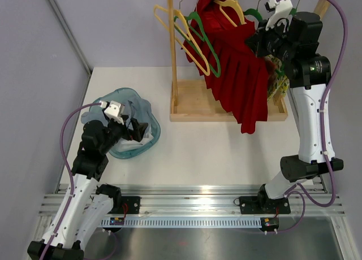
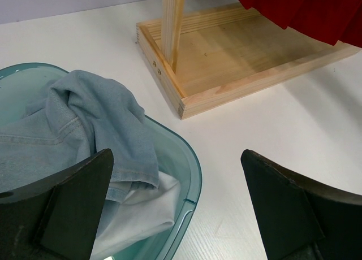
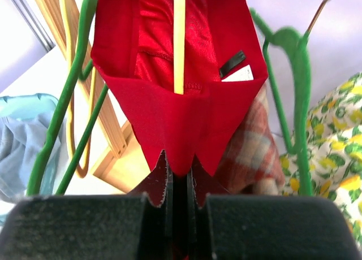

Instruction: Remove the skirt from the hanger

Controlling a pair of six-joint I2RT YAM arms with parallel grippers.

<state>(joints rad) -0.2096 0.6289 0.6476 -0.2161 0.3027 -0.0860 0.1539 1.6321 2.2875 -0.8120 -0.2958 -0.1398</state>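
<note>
Red skirt (image 1: 240, 73) is hung on a yellow hanger (image 3: 179, 39) at the table's far edge | its fabric is pinched by the right gripper (image 3: 180, 183), fingers pressed together | left gripper (image 2: 178, 198) is spread wide, nothing held | teal basin (image 2: 192, 164) near the left edge is filled with a denim garment (image 2: 96, 113) and white cloth (image 2: 147, 209)

The left arm (image 1: 85, 186) and the right arm (image 1: 308, 118) pair glossy white link shells with black joint housings, and a lilac-grey cable (image 1: 335, 73) runs outside each from a black base clamp (image 1: 266, 204) to a small white camera housing (image 1: 280, 5) at the wrist. The right arm's upper black joint carries a tiny green mark (image 1: 313, 69). The left hand (image 2: 175, 175) has broad matte-black wedge fingers (image 2: 73, 203), and the right hand (image 3: 180, 181) shows coarse black blocks with saw-toothed inner edges.
</note>
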